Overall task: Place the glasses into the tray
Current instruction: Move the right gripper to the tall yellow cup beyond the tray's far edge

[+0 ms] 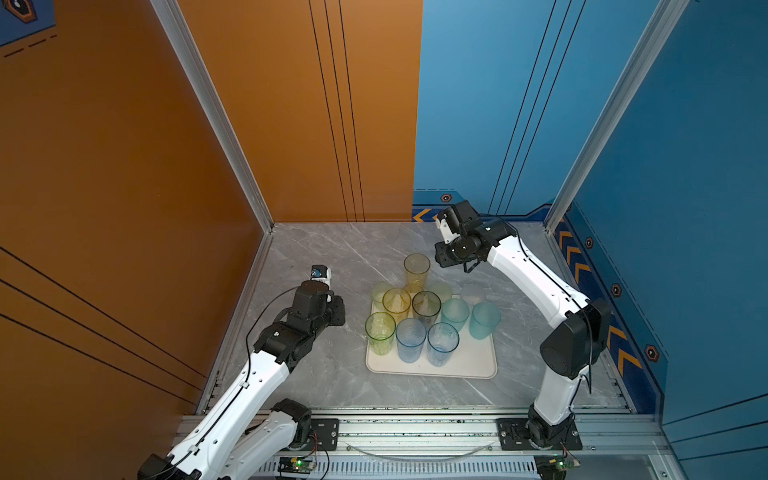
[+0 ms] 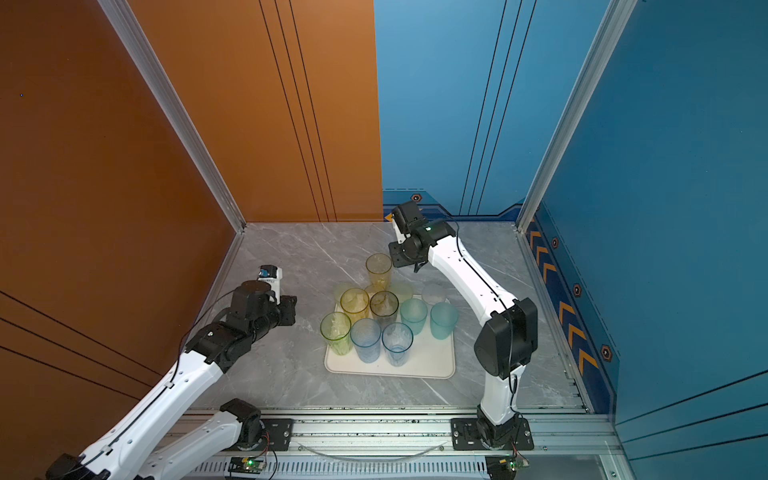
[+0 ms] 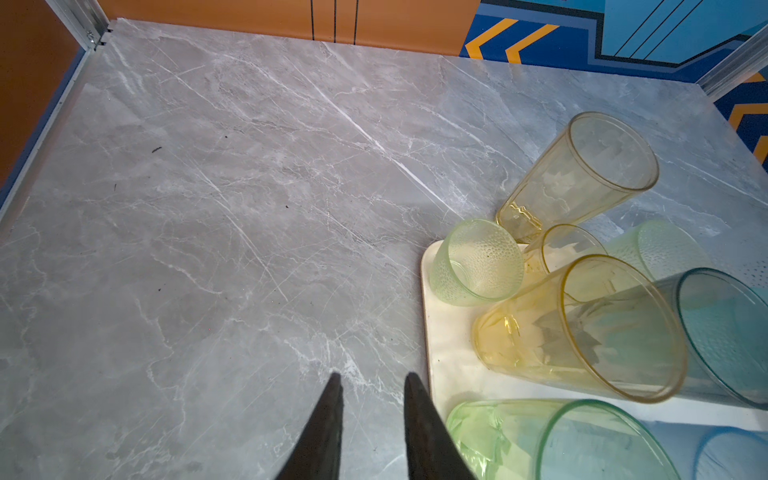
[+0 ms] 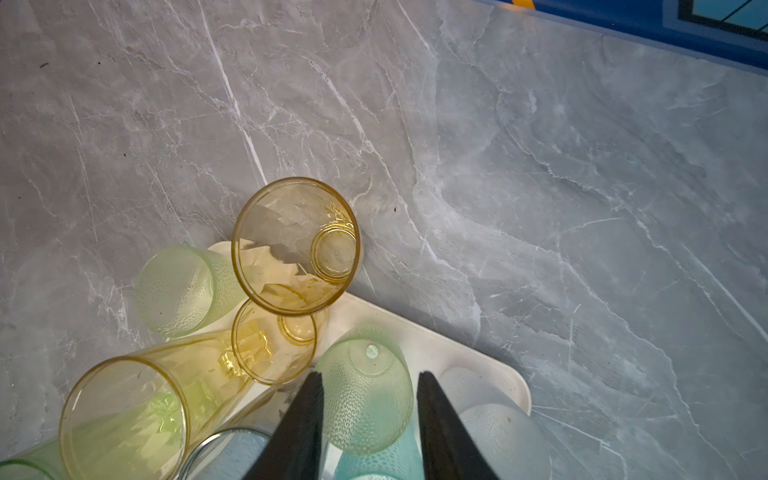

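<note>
The cream-white tray [image 1: 469,365] [image 2: 428,365] carries several upright glasses: green, yellow, smoky, blue and teal. A tall yellow glass [image 1: 417,270] [image 4: 295,245] stands on the table just behind the tray's back edge. My right gripper [image 4: 369,380] [image 1: 441,257] hangs open high over the tray's back. A short pale green dimpled glass [image 4: 365,395] shows below and between its fingers, with gaps on both sides. My left gripper [image 3: 372,380] [image 1: 340,313] is open and empty over the table, just left of the tray [image 3: 444,345].
The grey marble tabletop [image 1: 332,257] is walled in orange at the left and back and blue at the right. A metal rail [image 1: 415,432] with both arm bases runs along the front. A frosted clear glass [image 1: 472,293] sits at the tray's back right corner.
</note>
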Tool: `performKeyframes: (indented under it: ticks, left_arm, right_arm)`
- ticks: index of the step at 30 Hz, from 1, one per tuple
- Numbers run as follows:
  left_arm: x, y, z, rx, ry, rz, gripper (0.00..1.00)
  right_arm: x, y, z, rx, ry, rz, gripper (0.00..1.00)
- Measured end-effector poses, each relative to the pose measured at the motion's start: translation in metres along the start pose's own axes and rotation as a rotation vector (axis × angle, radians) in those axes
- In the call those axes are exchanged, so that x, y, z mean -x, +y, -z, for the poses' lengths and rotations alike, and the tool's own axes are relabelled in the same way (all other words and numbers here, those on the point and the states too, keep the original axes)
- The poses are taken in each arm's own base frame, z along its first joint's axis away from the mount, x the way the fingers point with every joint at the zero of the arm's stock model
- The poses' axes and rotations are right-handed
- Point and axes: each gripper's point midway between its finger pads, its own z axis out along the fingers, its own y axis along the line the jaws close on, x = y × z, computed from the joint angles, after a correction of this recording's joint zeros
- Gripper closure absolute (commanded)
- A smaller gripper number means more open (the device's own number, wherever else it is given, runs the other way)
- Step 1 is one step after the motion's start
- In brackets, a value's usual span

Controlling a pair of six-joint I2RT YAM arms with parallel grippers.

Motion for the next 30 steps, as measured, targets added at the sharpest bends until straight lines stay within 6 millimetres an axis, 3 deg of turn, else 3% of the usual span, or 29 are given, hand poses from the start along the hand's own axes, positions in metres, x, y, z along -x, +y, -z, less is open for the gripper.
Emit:
performKeyframes:
  ticks: [9, 30]
  left_arm:
    - [-0.002, 0.003, -0.001, -0.002, 0.006, 0.015, 0.73]
    - [-0.007, 0.012, -0.005, -0.005, 0.013, 0.048, 0.72]
  right_arm:
    - [0.001, 0.006, -0.032, -0.005, 0.067, 0.015, 0.68]
    - [-0.001, 0.008, -0.078, -0.018, 0.136, 0.017, 0.74]
